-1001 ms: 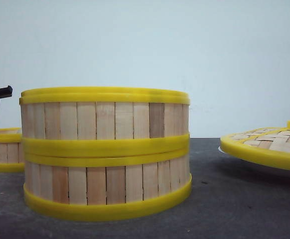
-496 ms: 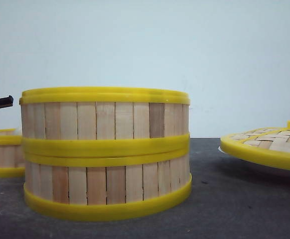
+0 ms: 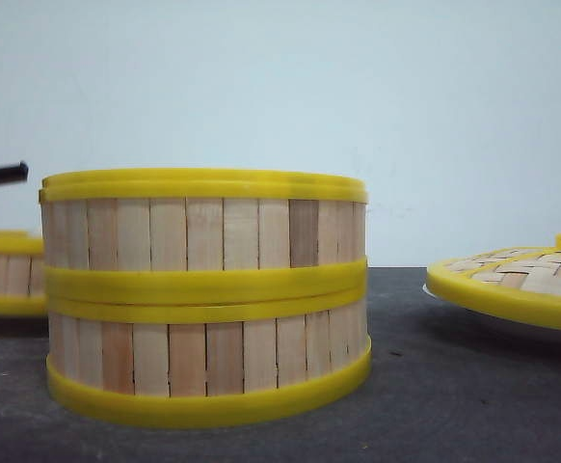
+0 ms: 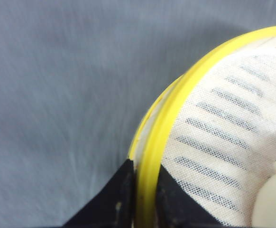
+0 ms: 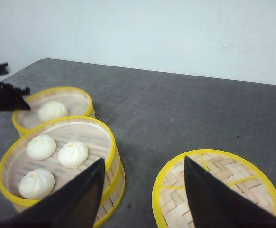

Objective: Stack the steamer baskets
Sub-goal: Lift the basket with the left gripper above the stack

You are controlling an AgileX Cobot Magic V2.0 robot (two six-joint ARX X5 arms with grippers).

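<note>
Since the earlier front pictures, the third round, shallow steamer basket of light-wood slats with yellow plastic rims (image 3: 6,273) had risen off the dark grey table (image 3: 454,386) at the far left, a shadow now showing beneath its lower rim. The left gripper (image 4: 139,190) had its black fingers (image 4: 116,199) pinching that basket's yellow rim, one finger outside the wall and one inside over the white mesh liner, where part of a pale bun (image 4: 273,199) showed.

Near the middle of the table stood the stack of two like baskets (image 3: 203,299), one seated on the other, with three white buns (image 5: 69,153) in the upper one. Well to the right lay the domed woven lid with yellow rim and knob (image 3: 517,280).

The right gripper (image 5: 142,199) hung above the table with its fingers spread, holding nothing.

The step in hand seemed to be the lift of the last basket. The next move would likely call for carrying it above the stack's top rim, centring it there, and lowering it level so the rims seat without tipping the bun.
</note>
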